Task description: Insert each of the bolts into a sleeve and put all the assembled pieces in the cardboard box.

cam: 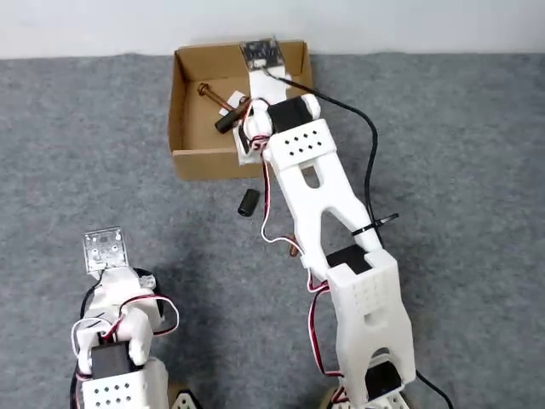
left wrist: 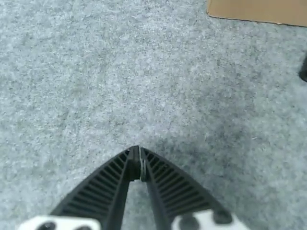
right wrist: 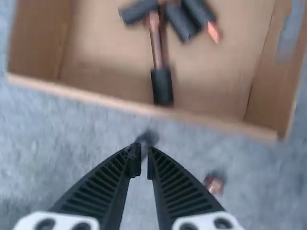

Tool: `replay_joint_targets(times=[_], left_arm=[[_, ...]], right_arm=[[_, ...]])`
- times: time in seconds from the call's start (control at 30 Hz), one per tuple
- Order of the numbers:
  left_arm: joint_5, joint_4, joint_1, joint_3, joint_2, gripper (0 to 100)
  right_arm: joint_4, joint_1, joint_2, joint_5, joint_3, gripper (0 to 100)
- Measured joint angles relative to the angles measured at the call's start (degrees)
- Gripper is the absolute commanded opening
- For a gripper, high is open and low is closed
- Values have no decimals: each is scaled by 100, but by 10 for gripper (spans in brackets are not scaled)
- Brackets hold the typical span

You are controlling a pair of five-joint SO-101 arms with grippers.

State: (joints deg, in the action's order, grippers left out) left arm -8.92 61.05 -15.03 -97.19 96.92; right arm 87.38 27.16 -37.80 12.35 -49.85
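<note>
The left hand (left wrist: 139, 165) is clenched, empty, over the tabletop (left wrist: 72, 72), the right hand (right wrist: 142, 154) likewise beside the box (cam: 179, 102) holding assembled pieces (right wrist: 160, 84), with a sleeve (cam: 248, 203) and bolt (right wrist: 213, 183) outside.

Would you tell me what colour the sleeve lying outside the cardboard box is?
Black; the sleeve shows best in the high view.

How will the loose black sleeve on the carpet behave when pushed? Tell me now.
The black sleeve is a short cylinder lying on its side, so it will probably roll if nudged. The fuzzy grey carpet should damp that. It looks rigid, likely light.
</note>
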Motion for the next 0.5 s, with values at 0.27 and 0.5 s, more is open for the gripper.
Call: replay_joint_targets(times=[0.27,0.5], left_arm=[[0,0,0,0,0,5],[0,0,0,0,0,5]], right_arm=[[668,334,-554,809,0,42],[457,633,-844,1020,0,180]])
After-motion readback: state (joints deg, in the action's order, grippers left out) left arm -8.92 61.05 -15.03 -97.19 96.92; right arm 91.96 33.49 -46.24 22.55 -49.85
